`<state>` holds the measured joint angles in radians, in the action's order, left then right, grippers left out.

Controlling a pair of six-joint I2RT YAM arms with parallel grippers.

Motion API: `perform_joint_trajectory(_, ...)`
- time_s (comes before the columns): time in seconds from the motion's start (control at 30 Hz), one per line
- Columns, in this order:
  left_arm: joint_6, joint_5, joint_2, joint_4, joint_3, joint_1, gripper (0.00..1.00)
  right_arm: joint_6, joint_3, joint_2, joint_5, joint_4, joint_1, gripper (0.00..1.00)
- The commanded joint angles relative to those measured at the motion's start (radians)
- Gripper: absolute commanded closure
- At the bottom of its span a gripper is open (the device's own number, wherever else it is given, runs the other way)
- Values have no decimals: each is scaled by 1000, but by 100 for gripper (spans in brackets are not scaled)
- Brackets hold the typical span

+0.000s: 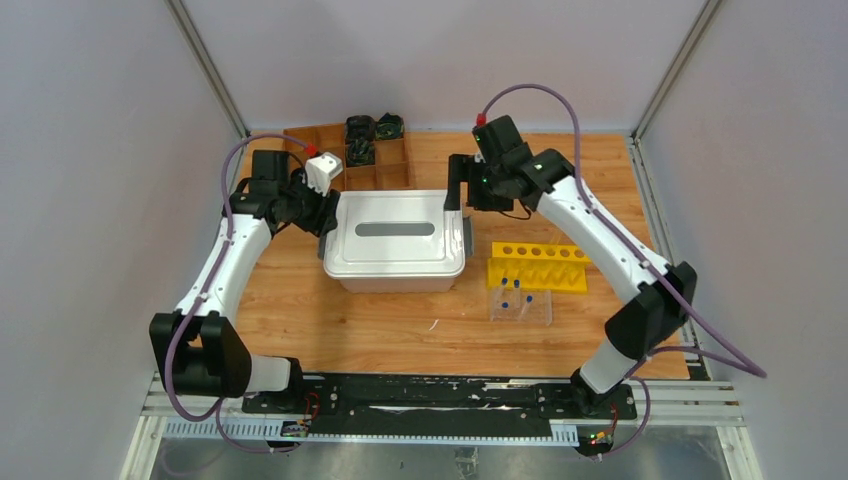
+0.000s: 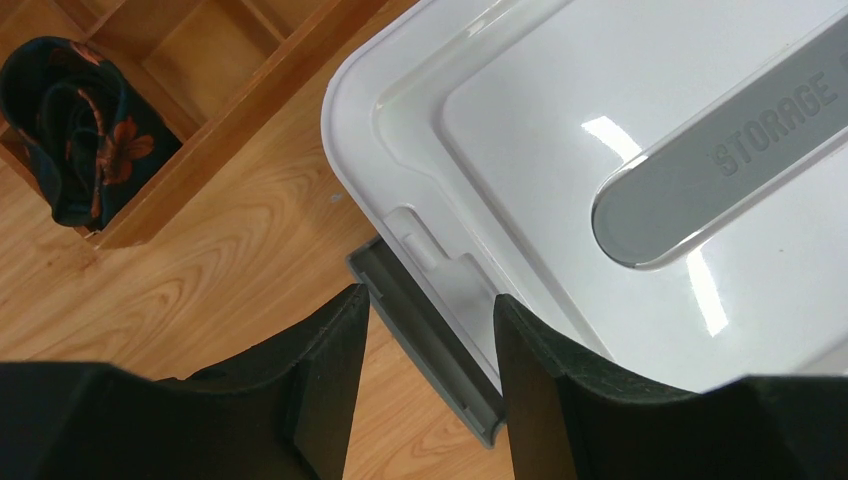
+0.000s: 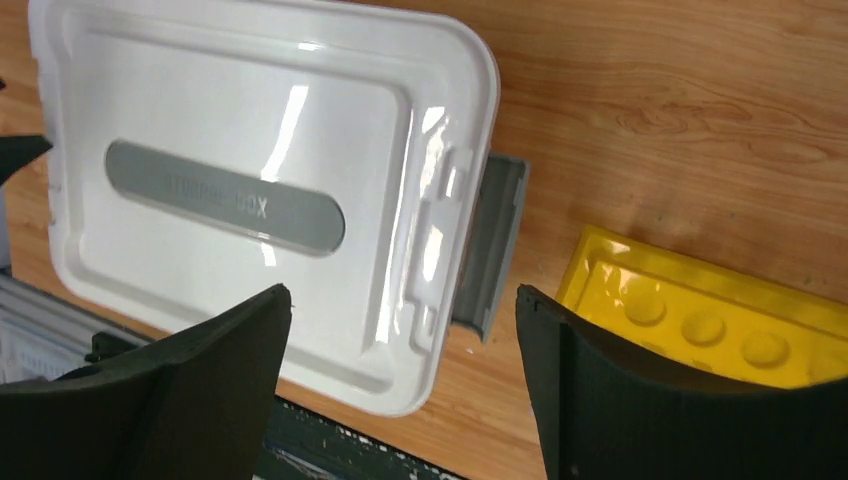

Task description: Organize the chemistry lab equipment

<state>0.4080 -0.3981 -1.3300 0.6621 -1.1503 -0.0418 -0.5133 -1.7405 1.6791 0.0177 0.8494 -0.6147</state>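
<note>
The yellow holed tube rack (image 1: pixel 538 265) lies right of the white-lidded bin, and its corner shows in the right wrist view (image 3: pixel 720 320). A clear rectangular tray (image 1: pixel 520 305) holding blue-capped tubes (image 1: pixel 505 283) sits just in front of the rack. My left gripper (image 1: pixel 328 215) (image 2: pixel 430 300) is open, its fingers astride the bin's grey left latch (image 2: pixel 425 330). My right gripper (image 1: pixel 456 190) (image 3: pixel 402 292) is open and empty above the bin's right edge and its grey right latch (image 3: pixel 492 245). The beaker, funnel, rod and wire triangle are out of view.
The large bin with its white lid (image 1: pixel 395 240) (image 2: pixel 560 150) (image 3: pixel 250 120) fills the table's middle. A brown compartment box (image 1: pixel 350 150) (image 2: pixel 210 110) with dark items stands behind it. A small white scrap (image 1: pixel 433 325) lies in front of the bin.
</note>
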Motion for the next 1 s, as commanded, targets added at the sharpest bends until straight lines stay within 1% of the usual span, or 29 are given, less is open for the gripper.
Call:
perform_joint_trajectory(0.0, -10, 7, 3, -41, 6, -5, 46, 16, 168, -149, 88, -84, 53, 12)
perform_joint_trajectory(0.07, -11, 11, 10, -43, 4, -5, 45, -23, 297, -197, 168, -180, 87, 11)
perform_joint_trajectory(0.1, -10, 12, 14, -44, 2, -5, 44, -49, 361, -222, 222, -267, 103, 10)
perform_joint_trajectory(0.17, -11, 12, 20, -45, -1, -5, 44, -112, 491, -265, 286, -404, 131, 5)
perform_joint_trajectory(0.27, -9, 10, 27, -45, 3, -5, 44, -162, 609, -295, 342, -565, 148, 3)
perform_joint_trajectory(0.33, -6, 11, 27, -48, 8, -5, 44, -177, 639, -292, 362, -621, 148, 2)
perform_joint_trajectory(0.53, -15, 3, 27, -60, 17, -5, 44, -191, 646, -217, 425, -677, 148, 2)
perform_joint_trajectory(0.7, -12, 2, 28, -64, 17, -4, 44, -255, 707, -160, 495, -811, 148, 2)
perform_joint_trajectory(0.8, -11, 1, 28, -63, 20, -4, 44, -272, 714, -125, 534, -825, 147, 2)
perform_joint_trajectory(0.97, -5, -5, 25, -66, 26, -5, 45, -285, 747, -139, 541, -841, 147, 5)
